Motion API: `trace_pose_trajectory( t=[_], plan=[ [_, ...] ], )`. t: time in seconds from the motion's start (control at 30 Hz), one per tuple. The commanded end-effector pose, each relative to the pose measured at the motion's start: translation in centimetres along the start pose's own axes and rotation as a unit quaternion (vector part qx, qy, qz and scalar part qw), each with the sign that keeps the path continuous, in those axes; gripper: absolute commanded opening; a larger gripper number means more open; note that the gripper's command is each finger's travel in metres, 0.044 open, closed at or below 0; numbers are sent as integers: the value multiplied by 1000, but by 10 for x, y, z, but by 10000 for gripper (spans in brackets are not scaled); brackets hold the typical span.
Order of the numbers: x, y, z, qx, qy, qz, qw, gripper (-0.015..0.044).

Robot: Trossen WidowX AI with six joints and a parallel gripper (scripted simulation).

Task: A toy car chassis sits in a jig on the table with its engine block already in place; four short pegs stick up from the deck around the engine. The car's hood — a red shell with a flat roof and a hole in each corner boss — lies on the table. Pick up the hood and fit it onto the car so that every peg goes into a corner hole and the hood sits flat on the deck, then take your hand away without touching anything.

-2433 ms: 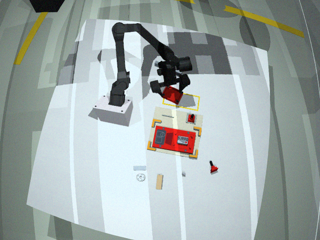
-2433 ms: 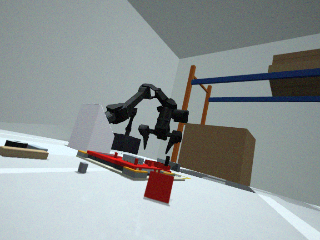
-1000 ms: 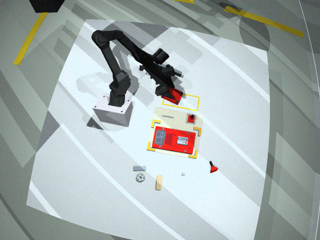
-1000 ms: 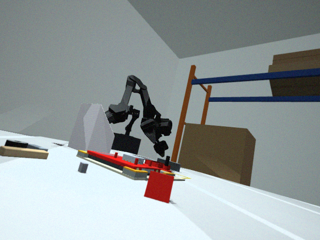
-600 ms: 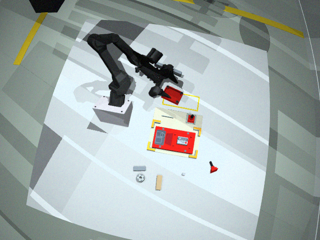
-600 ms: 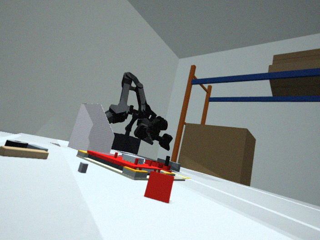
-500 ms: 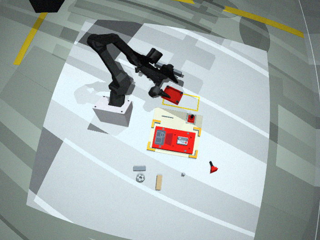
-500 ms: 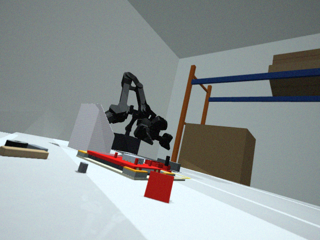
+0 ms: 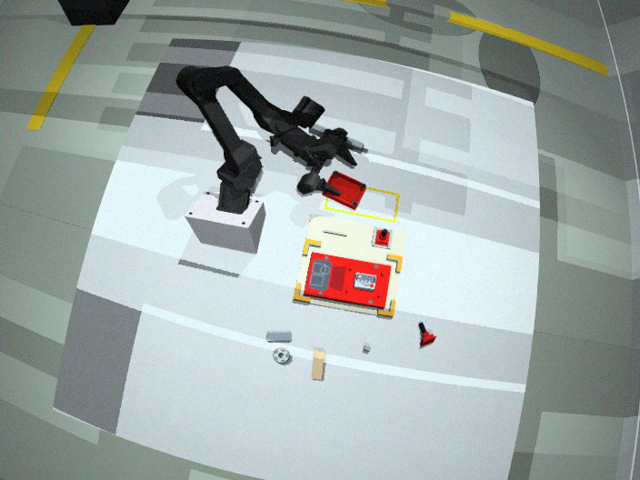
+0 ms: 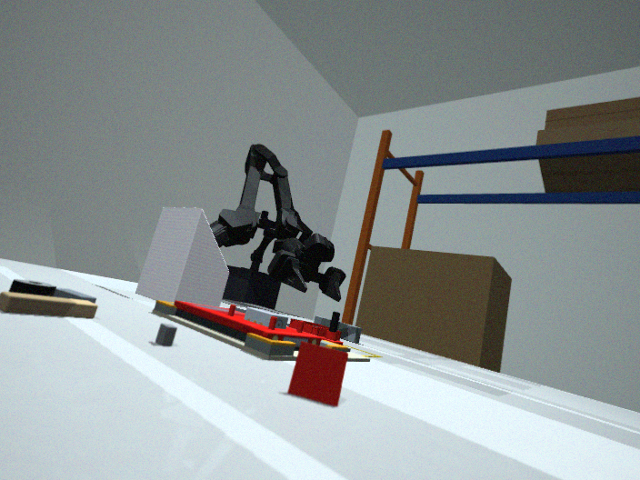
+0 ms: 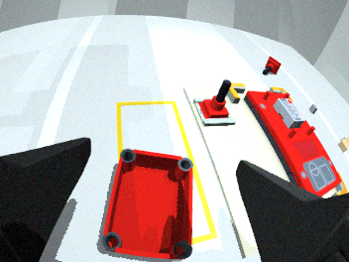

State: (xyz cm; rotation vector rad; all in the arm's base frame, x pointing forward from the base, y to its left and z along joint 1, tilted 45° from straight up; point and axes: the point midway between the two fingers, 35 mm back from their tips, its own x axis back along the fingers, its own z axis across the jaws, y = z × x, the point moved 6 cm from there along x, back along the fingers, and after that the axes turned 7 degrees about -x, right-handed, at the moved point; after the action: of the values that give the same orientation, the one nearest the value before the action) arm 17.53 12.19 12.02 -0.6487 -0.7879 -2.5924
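The red hood point(image 9: 346, 189) point(image 11: 149, 203) lies on the table with its hollow side and corner bosses up, partly over a yellow outline point(image 9: 397, 207) point(image 11: 119, 124). My gripper point(image 9: 347, 178) point(image 10: 321, 293) point(image 11: 166, 158) is open and empty, tilted above the hood; in the wrist view the hood shows low between the fingers. The red chassis point(image 9: 344, 295) point(image 10: 206, 313) point(image 11: 278, 134) sits in the jig point(image 9: 351, 245) point(image 11: 238, 149). The grey engine block point(image 9: 365, 281) point(image 10: 265, 315) point(image 11: 289, 113) is on its deck, with short red pegs around it. The height of my fingertips over the hood is hard to tell.
A red piece with a black post point(image 9: 382, 237) point(image 11: 215, 106) stands on the jig board near the hood. A similar piece point(image 9: 426, 338) point(image 11: 272, 65) lies beyond the chassis. A grey bar point(image 9: 279, 336), a wheel, a tan block point(image 9: 318, 365) and a small grey cube point(image 9: 366, 348) lie past the jig.
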Motion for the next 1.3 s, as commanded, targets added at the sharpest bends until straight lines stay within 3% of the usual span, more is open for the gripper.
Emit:
trace_pose_trajectory(
  t=[0.0, 1.27],
  plan=[
    [-2, -2, 0, -3, -2, -1, 1000, 440],
    [-17, -26, -1, -5, 0, -2, 1000, 440]
  ],
)
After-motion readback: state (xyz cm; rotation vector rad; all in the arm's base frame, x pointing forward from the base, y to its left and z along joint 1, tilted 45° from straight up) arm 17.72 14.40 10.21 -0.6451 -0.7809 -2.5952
